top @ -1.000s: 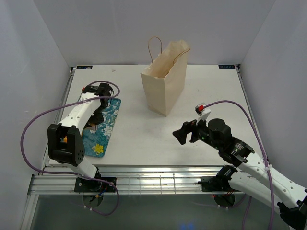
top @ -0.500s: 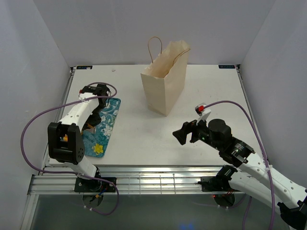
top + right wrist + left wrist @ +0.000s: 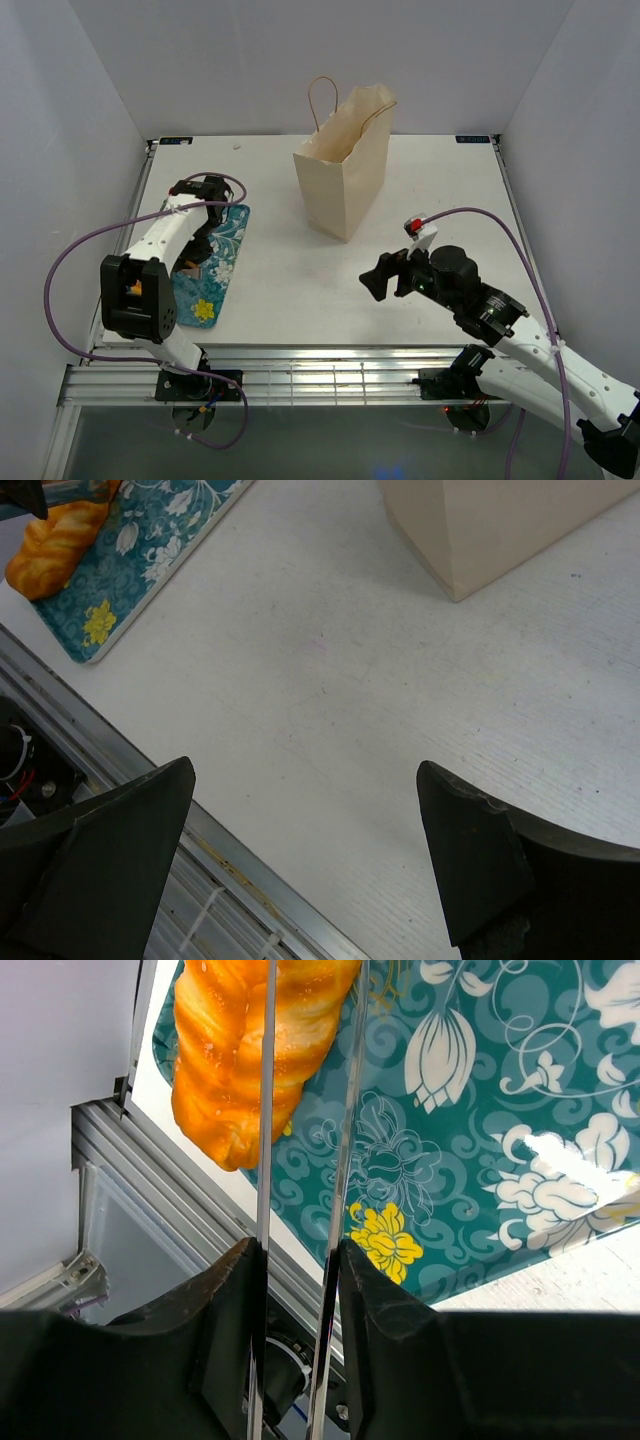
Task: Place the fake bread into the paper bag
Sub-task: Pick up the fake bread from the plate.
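Standing upright toward the desk's (image 3: 300,290) far edge, the paper bag (image 3: 345,180) has its mouth open for drop-ins. The tray (image 3: 210,300) by the left edge stages the loaf (image 3: 225,1070), which lies at its left rim. Left claw (image 3: 198,248) is over the loaf, jaws partly apart; can't tell if it's gripping. Right claw (image 3: 305,770) is wide open and empty, clear of the bag.

White table (image 3: 300,285): paper bag (image 3: 340,190), tray (image 3: 228,250)

My left arm (image 3: 160,238) and right arm (image 3: 545,365): white shells, black joints, a purple cable (image 3: 52,290) looping along each, a red cap (image 3: 410,224) by each wrist; the right end effector (image 3: 305,770) has blunt black fingers.
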Tool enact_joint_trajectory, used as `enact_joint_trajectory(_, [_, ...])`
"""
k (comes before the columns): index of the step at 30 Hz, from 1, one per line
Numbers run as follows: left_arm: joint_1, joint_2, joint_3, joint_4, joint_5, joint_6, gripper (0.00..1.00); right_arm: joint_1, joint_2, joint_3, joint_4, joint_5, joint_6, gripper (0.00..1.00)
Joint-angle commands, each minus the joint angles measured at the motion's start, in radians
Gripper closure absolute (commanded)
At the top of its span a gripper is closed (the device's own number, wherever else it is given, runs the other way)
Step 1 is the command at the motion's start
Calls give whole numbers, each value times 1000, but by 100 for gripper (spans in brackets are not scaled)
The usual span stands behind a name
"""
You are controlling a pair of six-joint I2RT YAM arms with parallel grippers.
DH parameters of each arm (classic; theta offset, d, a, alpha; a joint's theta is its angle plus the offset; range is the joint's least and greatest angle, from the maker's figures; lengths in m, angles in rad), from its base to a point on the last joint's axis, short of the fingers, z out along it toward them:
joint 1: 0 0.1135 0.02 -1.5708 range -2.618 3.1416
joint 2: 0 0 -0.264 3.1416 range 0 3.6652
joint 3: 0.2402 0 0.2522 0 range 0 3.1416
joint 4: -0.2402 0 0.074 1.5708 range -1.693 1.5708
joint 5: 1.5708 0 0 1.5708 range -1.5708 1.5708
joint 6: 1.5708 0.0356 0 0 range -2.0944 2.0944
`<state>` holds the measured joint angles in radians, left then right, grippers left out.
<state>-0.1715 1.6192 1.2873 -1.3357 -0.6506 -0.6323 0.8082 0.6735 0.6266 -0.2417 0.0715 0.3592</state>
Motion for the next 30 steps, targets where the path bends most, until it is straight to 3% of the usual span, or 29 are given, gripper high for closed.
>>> enact_joint_trajectory(1, [-35,-71,41,-16,-43,-9,100,-4,38,68,-33,13,-5,2])
enact_joint_trajectory(8, [-172,-99,171,-66,-40,-33,100,-26,115,171,-103,14,4,2])
enact_joint_trajectory(18, [-246,-131,319,-66,-46,-18,100,-52,161,258,-197,71,29,2])
enact_joint_trajectory(26, [-380,-97,590,-66,-60,45,100,-107,242,379,-243,53,24,2])
enact_joint_trajectory(30, [-456,-78,723,-59,-80,83,100,-164,368,503,-298,13,18,2])
